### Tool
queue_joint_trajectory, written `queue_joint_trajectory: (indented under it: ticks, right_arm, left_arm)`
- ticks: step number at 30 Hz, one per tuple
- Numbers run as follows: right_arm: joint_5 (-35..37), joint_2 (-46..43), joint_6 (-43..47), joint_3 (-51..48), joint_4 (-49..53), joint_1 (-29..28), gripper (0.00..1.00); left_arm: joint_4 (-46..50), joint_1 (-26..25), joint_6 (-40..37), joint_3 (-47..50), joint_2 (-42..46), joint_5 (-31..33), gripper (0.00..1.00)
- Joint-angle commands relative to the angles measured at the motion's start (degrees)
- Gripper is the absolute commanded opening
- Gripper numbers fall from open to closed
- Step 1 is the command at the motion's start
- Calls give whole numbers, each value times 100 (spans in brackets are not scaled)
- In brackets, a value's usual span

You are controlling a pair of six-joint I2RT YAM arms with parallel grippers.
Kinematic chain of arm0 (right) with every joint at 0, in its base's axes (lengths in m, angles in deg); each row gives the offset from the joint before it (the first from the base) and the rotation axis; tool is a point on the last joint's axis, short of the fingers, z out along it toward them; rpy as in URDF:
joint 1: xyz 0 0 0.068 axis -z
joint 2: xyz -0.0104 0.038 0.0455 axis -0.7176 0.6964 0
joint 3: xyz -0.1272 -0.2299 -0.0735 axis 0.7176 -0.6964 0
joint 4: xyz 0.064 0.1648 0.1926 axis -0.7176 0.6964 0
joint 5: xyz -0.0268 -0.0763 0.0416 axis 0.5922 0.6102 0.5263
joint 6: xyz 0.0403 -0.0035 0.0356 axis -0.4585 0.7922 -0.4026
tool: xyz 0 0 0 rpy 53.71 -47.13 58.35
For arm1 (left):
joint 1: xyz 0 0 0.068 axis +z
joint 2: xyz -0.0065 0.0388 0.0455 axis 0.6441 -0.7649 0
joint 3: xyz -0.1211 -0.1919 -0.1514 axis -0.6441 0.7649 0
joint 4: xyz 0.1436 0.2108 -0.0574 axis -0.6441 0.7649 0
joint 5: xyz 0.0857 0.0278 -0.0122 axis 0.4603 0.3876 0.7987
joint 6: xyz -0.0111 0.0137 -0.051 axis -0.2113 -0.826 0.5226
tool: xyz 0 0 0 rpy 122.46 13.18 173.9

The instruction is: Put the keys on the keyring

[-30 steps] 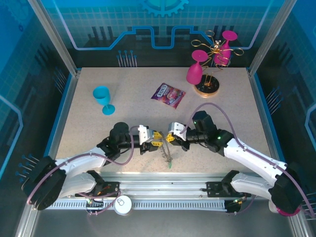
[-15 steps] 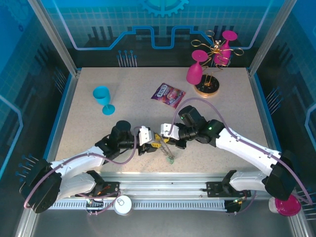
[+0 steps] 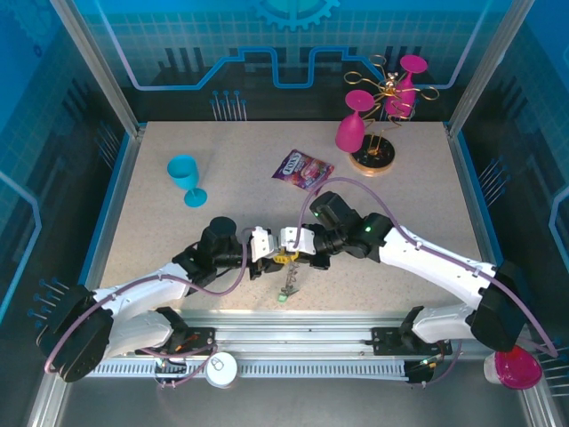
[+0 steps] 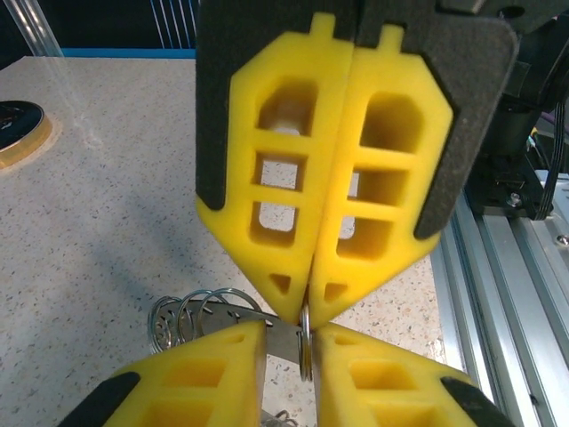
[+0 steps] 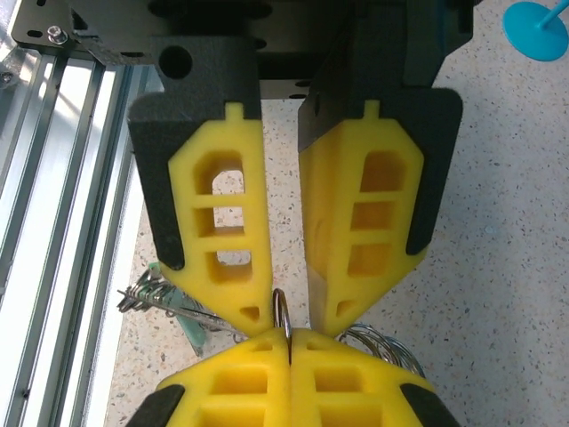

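Note:
Low over the table's near middle, my two grippers meet tip to tip. My right gripper point(image 3: 293, 253) point(image 5: 290, 336) point(image 4: 308, 302) is shut on a small wire loop point(image 5: 281, 307) of the keyring, a flat dark grey ring point(image 4: 283, 338) with more loops point(image 4: 191, 307) along its rim. My left gripper point(image 3: 274, 256) point(image 4: 291, 331) point(image 5: 289, 307) stands narrowly open, its fingers on either side of that same loop and ring edge. The keys point(image 3: 285, 288) dangle below the grippers, with a green head point(image 5: 191, 329) showing at the bottom.
A blue goblet point(image 3: 184, 173) stands at the left. A snack packet point(image 3: 302, 170) lies mid-table. At the back right, two pink goblets point(image 3: 352, 124) stand by a gold wire stand on a round wooden base point(image 3: 372, 157). The metal rail point(image 3: 293, 320) runs just in front of the grippers.
My right arm has swung left with the keyring until its tips touch the left gripper's. The left jaws have narrowed around the loop. The dangling keys moved left with it.

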Motion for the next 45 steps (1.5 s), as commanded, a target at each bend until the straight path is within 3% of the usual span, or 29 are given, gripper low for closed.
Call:
queue_joint_trajectory:
  ticks: [1, 3, 6, 8, 11, 13, 15, 26, 37, 45]
  right_arm:
    - [-61, 13, 87, 207, 48, -115, 0]
    - [-104, -62, 0, 144, -24, -95, 0]
    - [-469, -484, -477, -243, -607, 242, 17]
    - [-1135, -920, -890, -758, -1358, 660, 26]
    - [-2164, -1588, -1711, -2101, -3365, 1234, 29]
    - [-2310, -1708, -2105, -2622, -4397, 1332, 28]
    - [-2484, -1631, -2176, -2776, -4745, 1326, 29]
    - [-2683, -1086, -1949, -2774, -4897, 1169, 24]
    - [-2380, -1187, -1776, -2862, -4766, 1166, 20]
    - [-2726, -1024, -1701, -2658, -4740, 1145, 0]
  left_arm:
    - [-115, -35, 44, -204, -53, -182, 13]
    - [-154, -33, 43, -180, -35, -205, 4]
    - [-337, -29, 63, -74, 28, -208, 0]
    - [-642, -36, 157, 83, 62, -176, 0]
    - [-1462, -36, 506, 387, 40, -159, 0]
    - [-1969, -36, 773, 546, -11, -159, 0]
    - [-2470, -34, 1048, 684, -96, -185, 0]
    - [-4106, -35, 1862, 911, -773, -485, 0]
    - [-4277, -34, 1936, 909, -881, -695, 0]
    - [-4456, -29, 2049, 922, -918, -773, 0]
